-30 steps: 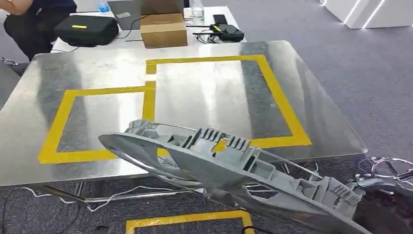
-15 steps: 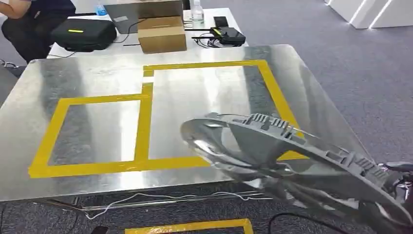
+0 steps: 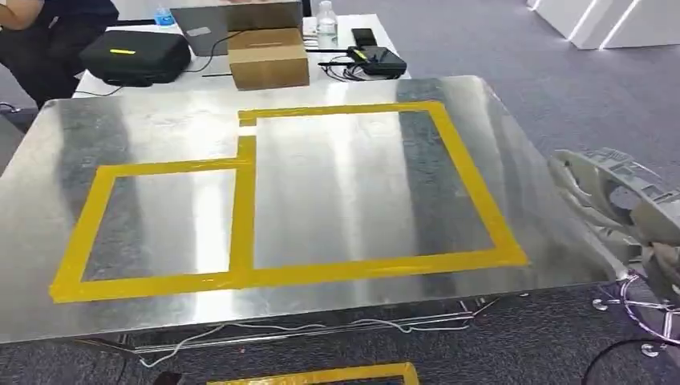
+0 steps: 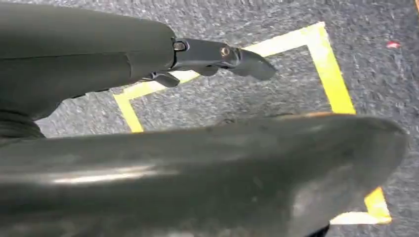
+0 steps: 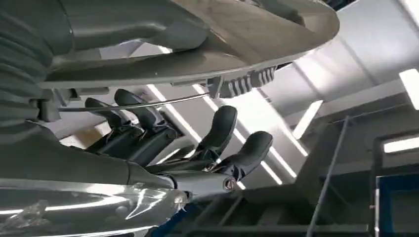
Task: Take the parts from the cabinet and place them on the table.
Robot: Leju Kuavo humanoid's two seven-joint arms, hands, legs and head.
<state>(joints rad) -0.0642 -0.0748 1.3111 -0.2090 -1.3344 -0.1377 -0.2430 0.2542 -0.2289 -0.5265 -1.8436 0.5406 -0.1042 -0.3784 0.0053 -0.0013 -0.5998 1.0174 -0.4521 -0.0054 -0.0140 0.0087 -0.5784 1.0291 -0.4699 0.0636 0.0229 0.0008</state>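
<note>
A long grey ribbed plastic part [image 3: 618, 192] hangs off the right edge of the steel table [image 3: 160, 128], just beyond the table's right rim. In the right wrist view my right hand [image 5: 163, 148] grips this part [image 5: 207, 44], with the dark fingers [image 5: 220, 131] curled under it and the thumb pressed on its other face. Two yellow tape rectangles [image 3: 240, 208] mark the tabletop, with nothing inside them. My left hand [image 4: 212, 57] hangs over the carpet with its fingers out straight and nothing in it.
Behind the steel table a white desk carries a cardboard box [image 3: 268, 56], a black case [image 3: 135, 54], a water bottle [image 3: 325, 22] and cables. A person [image 3: 40, 36] sits at the back left. Yellow tape [image 3: 321, 374] marks the carpet in front; a metal wire frame [image 3: 649, 309] lies at the right.
The grey part has swung from the front middle of the head view out to its right edge, still in my right hand. The camera has also shifted a little.
</note>
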